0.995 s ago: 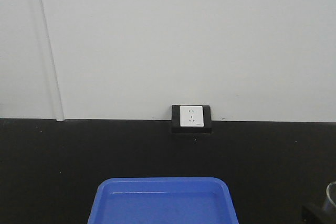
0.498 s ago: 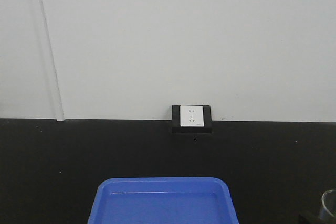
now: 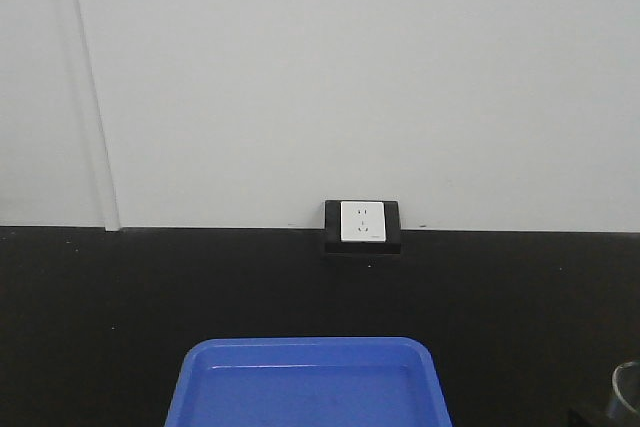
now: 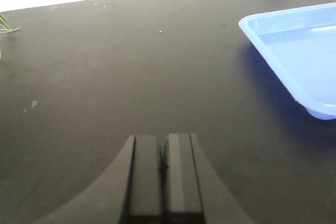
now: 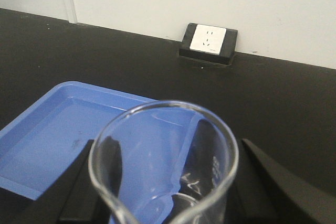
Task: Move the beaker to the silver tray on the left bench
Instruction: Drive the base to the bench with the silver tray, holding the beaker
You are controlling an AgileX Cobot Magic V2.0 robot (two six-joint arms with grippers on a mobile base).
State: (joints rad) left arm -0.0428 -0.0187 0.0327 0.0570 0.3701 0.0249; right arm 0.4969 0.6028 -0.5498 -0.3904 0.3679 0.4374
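Right gripper point(image 5: 160, 177) clamps the beaker point(image 5: 157, 129), blue tray point(image 5: 47, 129) just beyond it; silver tray out of view. A jerky swing could slip that smooth glass. Left gripper point(image 4: 164, 166) pinched closed, empty.

On the countertop point(image 3: 120, 317) the tray point(image 3: 310, 392) lies nearest the front camera, with the socket point(image 3: 362, 224) behind it at the back edge, against the wall point(image 3: 350, 77). The beaker point(image 3: 628, 387) is right of the tray and apart from it, between the fingers of the right gripper point(image 5: 157, 153). The left gripper point(image 4: 163, 142) is over bare countertop left of the tray, which lies ahead on its right.
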